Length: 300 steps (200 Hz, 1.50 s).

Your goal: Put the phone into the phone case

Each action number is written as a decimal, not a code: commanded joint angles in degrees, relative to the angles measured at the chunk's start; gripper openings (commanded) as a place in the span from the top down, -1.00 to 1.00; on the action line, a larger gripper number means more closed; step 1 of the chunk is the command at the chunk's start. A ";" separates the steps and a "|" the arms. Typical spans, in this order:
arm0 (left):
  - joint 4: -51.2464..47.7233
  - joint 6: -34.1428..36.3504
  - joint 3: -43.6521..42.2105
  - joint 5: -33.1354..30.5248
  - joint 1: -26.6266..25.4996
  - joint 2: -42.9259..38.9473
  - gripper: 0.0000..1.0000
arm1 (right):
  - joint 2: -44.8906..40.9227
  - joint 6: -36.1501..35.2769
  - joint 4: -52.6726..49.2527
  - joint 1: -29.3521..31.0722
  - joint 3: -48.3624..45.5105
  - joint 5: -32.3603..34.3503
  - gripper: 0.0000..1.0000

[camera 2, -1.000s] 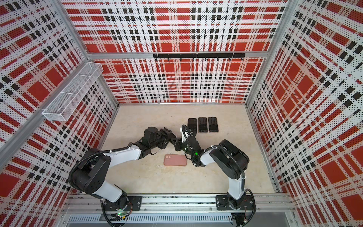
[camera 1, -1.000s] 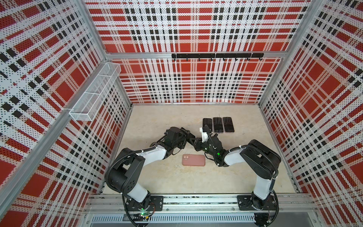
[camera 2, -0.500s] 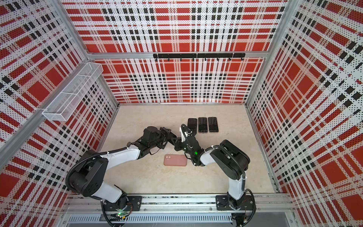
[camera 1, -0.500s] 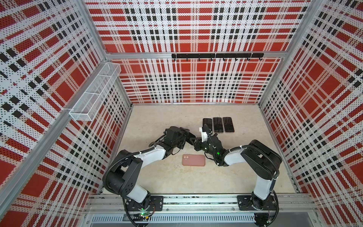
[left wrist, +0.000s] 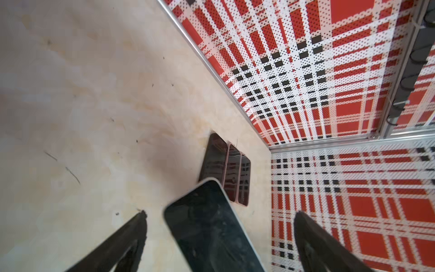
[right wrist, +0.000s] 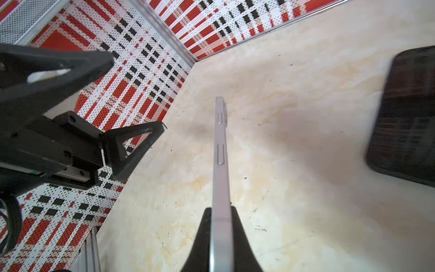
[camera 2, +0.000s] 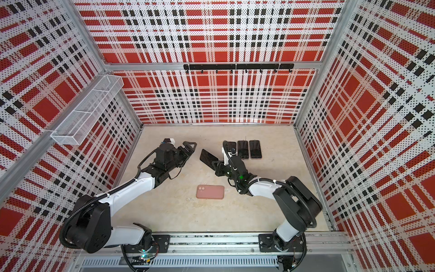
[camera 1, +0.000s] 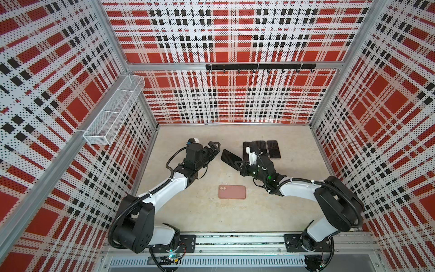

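A white wire-mesh basket [camera 1: 113, 113] hangs on the wall at 9 o'clock, a long box split into sections. On the pale, marbled table [camera 1: 200, 212], the left gripper [camera 1: 216, 150] sits at about 10 o'clock with its black, triangular, open-framed fingers [left wrist: 131, 235] spread wide and holding nothing. Its tips point toward 3 o'clock, near the phone [camera 1: 229, 158] but apart from it in both top views. The phone is a thin slab with a glossy dark screen, rounded corners and a light silver rim carrying two slim buttons [right wrist: 220, 154]. It is held off the table and tilted, at 12 o'clock from the phone case [camera 1: 232, 192]. The case is matte dusty pink, a rounded rectangle lying flat near the table's middle, with two small rings at its 9 o'clock end. The right gripper [right wrist: 221, 212] is pinched narrow on the phone's flat faces near one end. At 1 o'clock three dark glossy phones [camera 1: 273, 149] lie side by side
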 commanded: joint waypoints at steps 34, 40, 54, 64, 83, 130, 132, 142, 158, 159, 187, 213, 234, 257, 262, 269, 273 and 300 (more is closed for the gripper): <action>-11.55 20.46 1.71 1.82 0.07 -1.10 -0.76 | -14.91 -2.47 -25.00 -6.97 -0.95 -8.06 1.00; -13.07 22.15 1.39 1.89 -0.13 -1.35 -0.73 | -16.44 -2.88 -28.33 -7.57 -0.47 -8.72 1.00; -15.96 25.52 0.28 3.19 -0.54 -1.85 -0.66 | -18.79 -4.42 -37.87 -9.19 1.56 -11.28 1.00; -17.27 27.36 -1.08 5.06 -0.85 -2.12 -0.60 | -18.77 -6.67 -46.69 -11.22 4.04 -14.35 1.00; -19.59 29.58 -3.11 7.05 -1.61 -2.14 -0.48 | -19.17 -11.60 -58.77 -14.28 7.24 -19.03 1.00; -24.63 31.39 -4.54 7.71 -4.98 -1.64 -0.26 | -18.53 -18.75 -74.15 -17.15 10.40 -29.97 1.00; -24.75 31.46 -4.59 7.64 -5.05 -1.67 -0.26 | -18.50 -18.72 -74.01 -17.15 10.21 -30.42 1.00; -24.99 31.37 -4.99 7.60 -5.36 -1.67 -0.20 | -18.41 -18.13 -72.34 -17.12 8.93 -32.70 1.00; -24.99 31.15 -5.84 8.63 -5.46 -1.21 -0.13 | -17.09 -17.07 -69.09 -17.16 6.98 -36.19 1.00; -24.99 31.10 -5.91 8.69 -5.53 -1.19 -0.12 | -16.93 -16.97 -68.87 -17.12 6.91 -36.44 1.00; -24.38 30.18 -6.93 10.21 -7.02 0.66 -0.05 | -13.68 -13.90 -61.76 -16.43 4.88 -40.24 1.00; -22.24 28.50 -8.76 11.56 -7.73 1.68 -0.04 | -10.80 -11.03 -55.80 -14.85 4.03 -41.88 1.00; -19.34 26.46 -11.41 14.41 -7.60 2.45 -0.02 | -9.25 -6.86 -49.79 -14.62 1.74 -42.93 1.00; -18.52 25.72 -12.69 14.01 -7.89 2.01 0.01 | -8.10 -6.50 -48.27 -14.61 1.11 -42.68 1.00; -18.41 25.68 -12.87 14.08 -7.94 2.03 0.02 | -7.76 -6.72 -48.20 -14.57 1.14 -42.60 1.00; -18.32 25.76 -13.05 14.14 -7.89 2.01 0.02 | -7.32 -6.95 -48.11 -14.62 1.27 -42.45 1.00; -18.32 25.77 -13.14 14.12 -7.89 2.09 0.03 | -7.01 -7.17 -48.05 -14.61 1.28 -42.34 1.00; -17.62 25.85 -13.62 14.10 -7.97 2.61 0.07 | -5.64 -6.79 -46.08 -14.62 0.98 -41.88 1.00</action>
